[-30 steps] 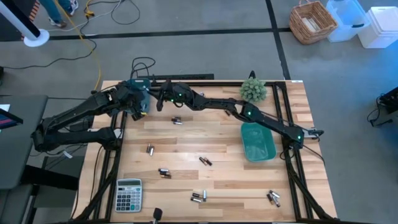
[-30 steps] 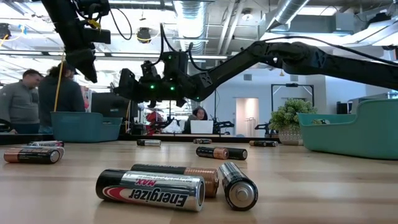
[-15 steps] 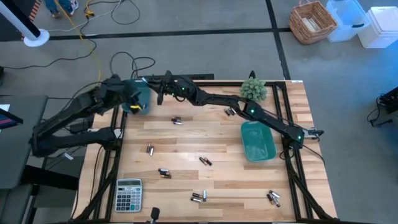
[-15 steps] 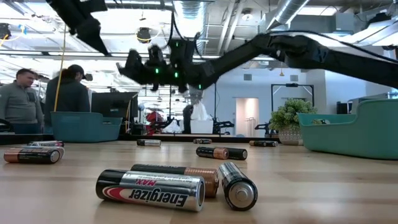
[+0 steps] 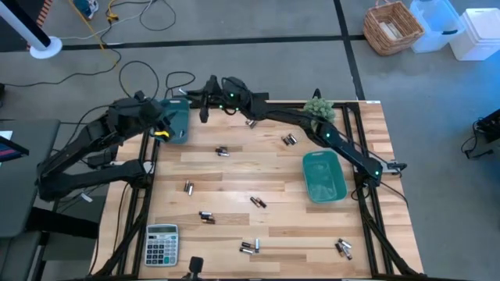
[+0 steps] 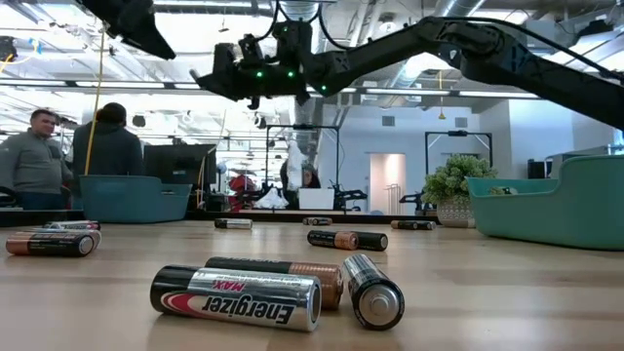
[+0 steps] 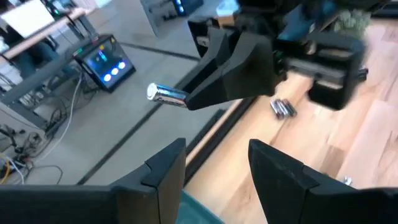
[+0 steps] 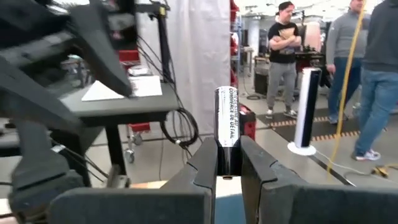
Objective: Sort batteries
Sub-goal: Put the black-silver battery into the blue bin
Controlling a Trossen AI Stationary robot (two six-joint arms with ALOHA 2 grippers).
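My right gripper (image 5: 205,105) is high above the table's far left corner, by the left teal bin (image 5: 176,123), and is shut on a silver battery (image 8: 227,127). The battery also shows in the left wrist view (image 7: 166,94). My left gripper (image 7: 214,168) is open and empty; it hangs over that bin's left side (image 5: 164,126). Several batteries lie loose on their sides on the wooden table, some near its middle (image 5: 223,151), some by the near edge (image 5: 250,247) and close up in the low view (image 6: 283,292). My right gripper pinches one end of the battery (image 8: 225,163) between its two fingers. The rest of the battery sticks out past the fingertips (image 7: 196,99), in line with them. The battery is lifted well clear of the table and the bin.
A second teal bin (image 5: 323,176) stands at the right, a small green plant (image 5: 318,112) at the far edge, a grey calculator (image 5: 162,243) at the near left corner. People stand in the room beyond the table (image 6: 34,156).
My right gripper, shut on the battery, has risen and gone toward the table's far edge. My left gripper has risen too, and is still in the low view, at its top left.
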